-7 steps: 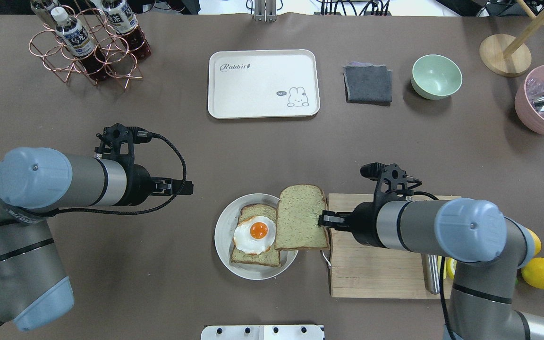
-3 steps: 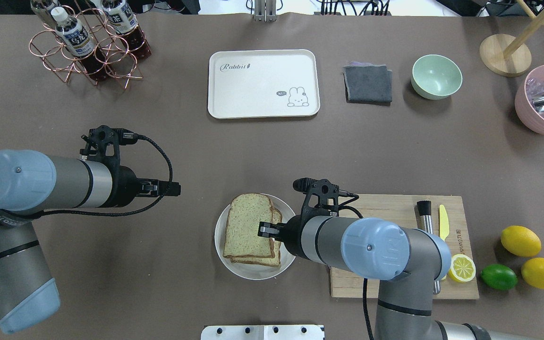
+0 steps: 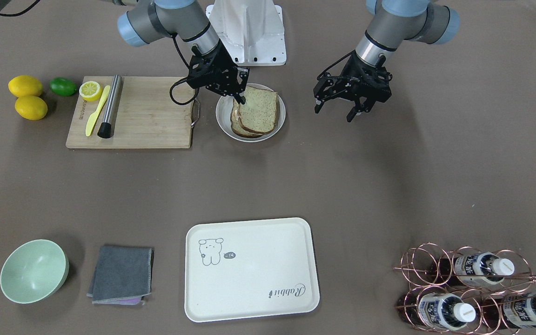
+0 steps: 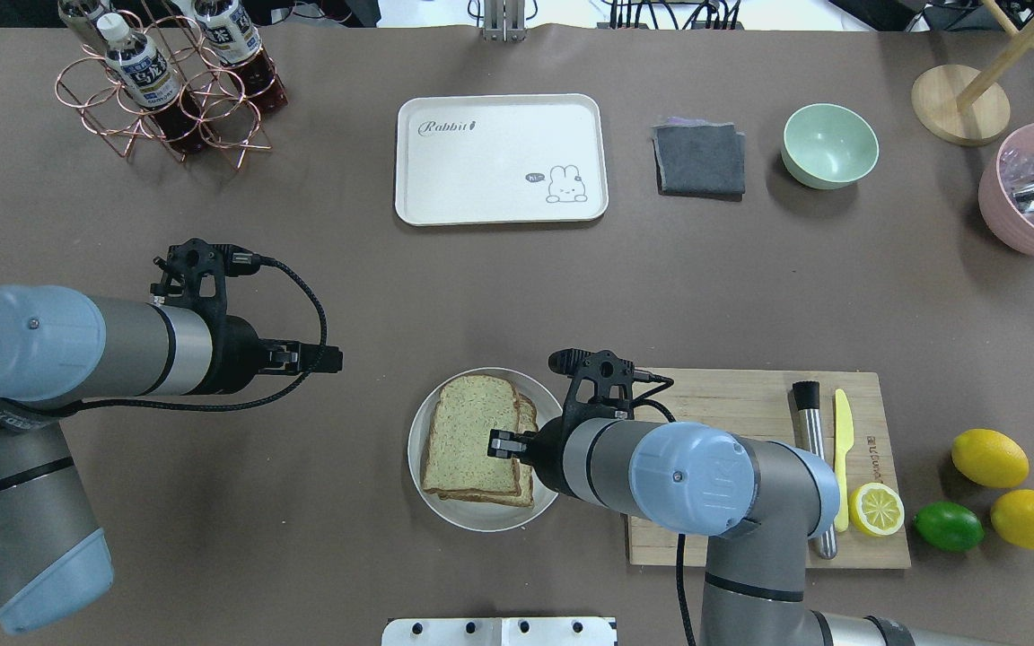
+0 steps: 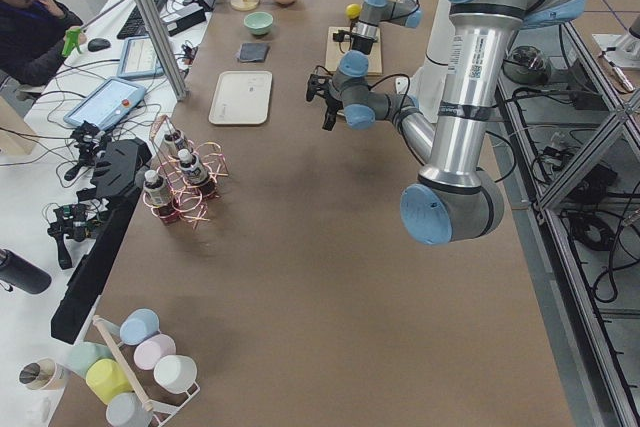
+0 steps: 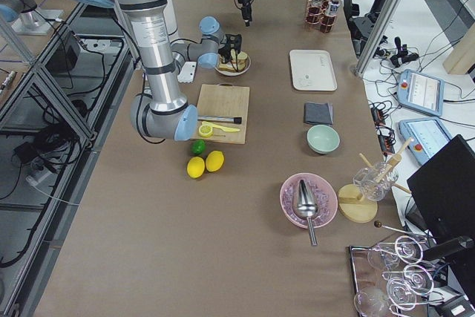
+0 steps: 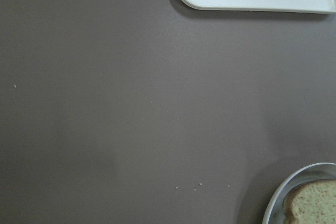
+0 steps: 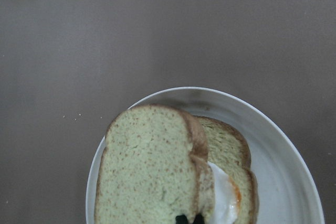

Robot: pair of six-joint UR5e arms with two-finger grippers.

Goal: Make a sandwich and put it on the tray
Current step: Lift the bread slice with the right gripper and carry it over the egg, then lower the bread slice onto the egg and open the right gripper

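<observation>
The sandwich (image 4: 472, 435) lies on the round grey-white plate (image 4: 481, 519): a speckled top slice (image 8: 149, 171) sits over the fried egg (image 8: 226, 198) and the bottom slice, shifted a little to one side. My right gripper (image 4: 501, 444) is shut on the top slice's right edge; it also shows in the front view (image 3: 240, 98). My left gripper (image 3: 334, 113) is open and empty, hovering above the table left of the plate. The cream tray (image 4: 501, 159) with the "Rabbit" script lies at the far middle of the table, with nothing on it.
A wooden cutting board (image 4: 732, 422) right of the plate carries a metal muddler, a yellow knife and a lemon half. Lemons and a lime (image 4: 948, 526) lie beyond it. A bottle rack (image 4: 167, 81), grey cloth (image 4: 699, 159), green bowl (image 4: 829, 144) and pink bowl (image 4: 1033, 193) line the far side.
My right gripper carried the top slice left from the board's edge and lowered it over the egg. My left arm drew back slightly to the left.
</observation>
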